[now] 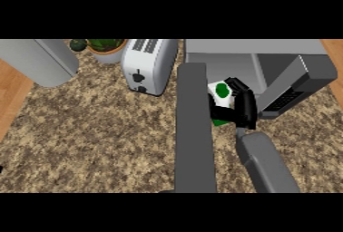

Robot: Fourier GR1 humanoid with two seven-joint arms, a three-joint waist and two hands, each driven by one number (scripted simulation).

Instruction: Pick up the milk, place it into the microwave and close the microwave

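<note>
The right hand (242,106) is curled round the milk carton (219,90), hiding most of it; only its white top with a green spot and a green strip below show. The carton sits just in front of the microwave (254,50), beside its open door (298,86). The microwave's open door juts out left of the carton. A toaster (149,63) stands farther left of the microwave.

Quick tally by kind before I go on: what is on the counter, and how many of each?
Milk carton, in the right hand: 1
Microwave, door open: 1
Toaster: 1
Potted plant: 1
Grey appliance at top left: 1
Dark green round thing beside the plant: 1
Total: 6
</note>
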